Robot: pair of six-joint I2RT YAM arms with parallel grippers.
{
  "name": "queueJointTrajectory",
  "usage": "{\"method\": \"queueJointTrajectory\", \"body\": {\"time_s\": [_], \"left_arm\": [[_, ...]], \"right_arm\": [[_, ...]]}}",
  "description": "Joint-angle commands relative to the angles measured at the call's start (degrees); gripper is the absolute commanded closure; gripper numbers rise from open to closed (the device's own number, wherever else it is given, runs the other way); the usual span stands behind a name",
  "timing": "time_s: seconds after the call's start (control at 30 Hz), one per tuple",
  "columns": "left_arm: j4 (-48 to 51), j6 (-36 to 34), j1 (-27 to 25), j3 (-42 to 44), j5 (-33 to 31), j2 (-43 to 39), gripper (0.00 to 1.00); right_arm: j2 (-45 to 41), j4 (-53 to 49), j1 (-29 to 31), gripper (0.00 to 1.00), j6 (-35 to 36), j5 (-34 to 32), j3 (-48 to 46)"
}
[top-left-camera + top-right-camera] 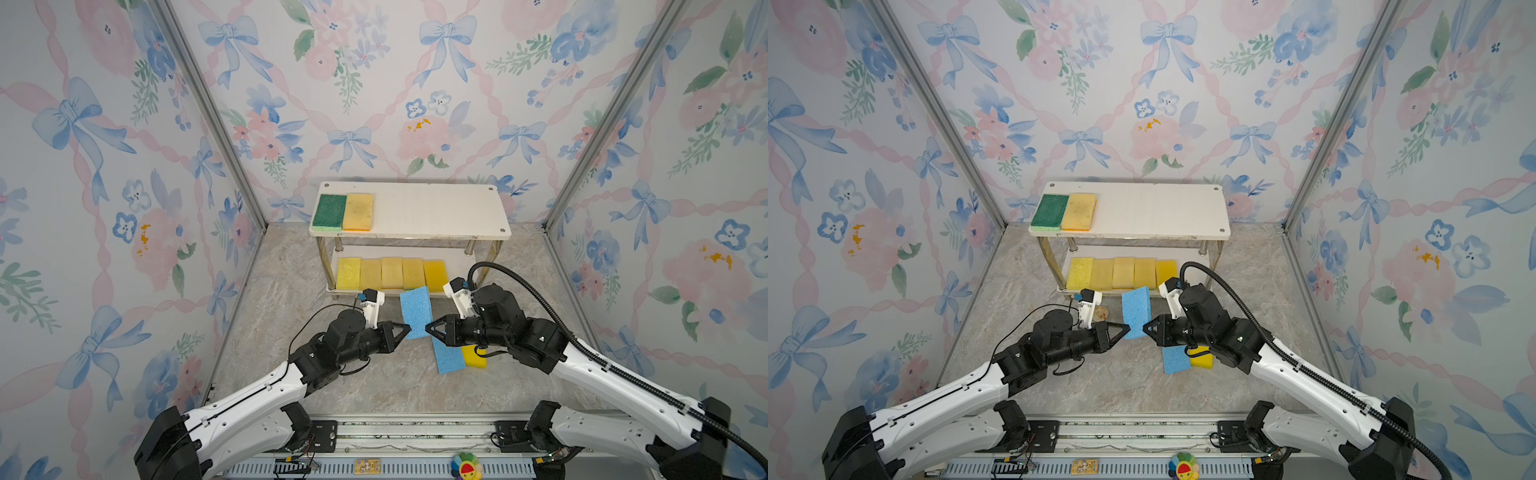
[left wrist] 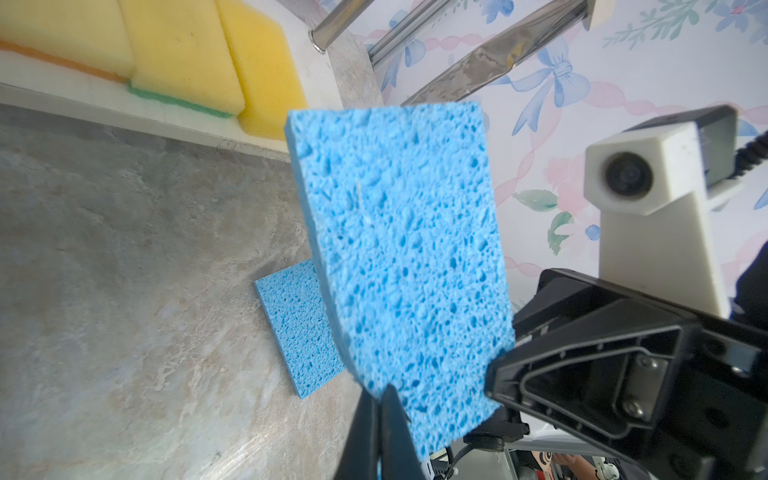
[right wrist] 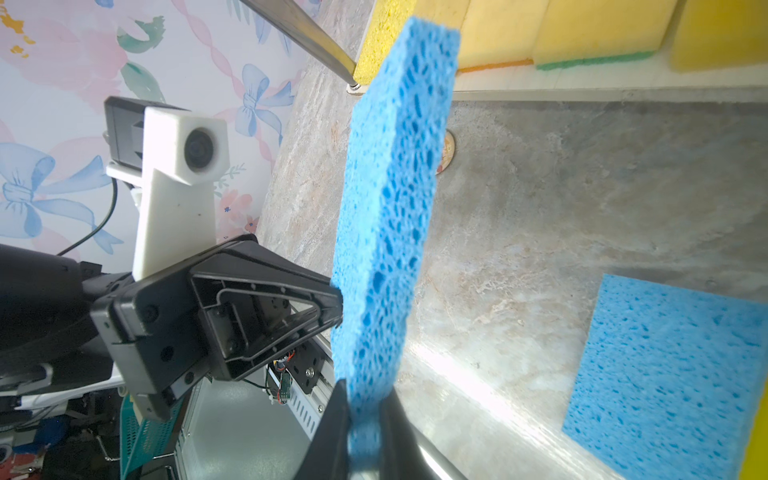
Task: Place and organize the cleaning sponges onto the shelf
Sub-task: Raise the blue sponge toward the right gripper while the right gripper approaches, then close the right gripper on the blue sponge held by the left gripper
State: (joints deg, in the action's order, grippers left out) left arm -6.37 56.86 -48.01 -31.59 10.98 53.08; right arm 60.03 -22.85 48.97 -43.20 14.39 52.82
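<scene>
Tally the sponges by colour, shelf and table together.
Yellow sponges: 7
Blue sponges: 2
Green sponge: 1
Total: 10

The upright blue sponge (image 2: 399,249) is coarse, open-pored foam, matt and pitted. The flat blue sponge (image 2: 299,332) on the table looks the same. Most of the yellow sponges (image 1: 390,272) on the lower board are finer, smoother foam. The green sponge (image 1: 329,210) at far left has a rough, fibrous face. The shelf (image 1: 436,208) has matt white boards with faint grain and glossy metal posts (image 2: 478,68). The table (image 1: 262,324) looks like marbled stone with a slight sheen.
</scene>
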Motion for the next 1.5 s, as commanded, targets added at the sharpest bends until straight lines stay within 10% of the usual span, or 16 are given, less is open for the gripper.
{"method": "queueJointTrajectory", "body": {"time_s": [0.0, 0.07, 0.3, 0.63, 0.9, 1.27, 1.47], "left_arm": [[-1.89, -0.17, -0.24, 0.71, 0.79, -0.92, 1.0], [-2.04, -0.54, -0.25, 0.69, 1.12, -1.11, 0.96], [-6.01, -0.28, 4.01, 2.19, 8.72, -3.68, 0.38], [-20.9, 8.07, 8.8, 4.41, 22.56, -3.47, 0.24], [-25.4, 10.81, 8.9, 5.13, 22.94, -3.07, 0.33], [-26.3, 11.46, 8.89, 6.79, 21.99, -4.49, 0.87], [-26.5, 12.04, 8.81, 7.4, 19.69, -5.23, 0.94]], "right_arm": [[-0.23, 0.17, 0.69, 0.94, 0.09, -0.94, 1.32], [-0.57, -0.19, 0.47, 0.98, 0.47, -0.77, 1.32], [-3.44, -3.29, -4.49, 1.0, 3.16, 5.43, 2.29], [-5.64, 3.05, -9.11, 1.0, 0.19, 27.02, 2.2], [-5.31, 5.64, -5.01, 1.0, -0.04, 29.39, 1.87], [-4.49, 2.13, -4.29, 0.93, 0.82, 25.74, 2.63], [-5.86, -3.5, -1.89, 0.54, -0.42, 14.38, 4.86]]}}
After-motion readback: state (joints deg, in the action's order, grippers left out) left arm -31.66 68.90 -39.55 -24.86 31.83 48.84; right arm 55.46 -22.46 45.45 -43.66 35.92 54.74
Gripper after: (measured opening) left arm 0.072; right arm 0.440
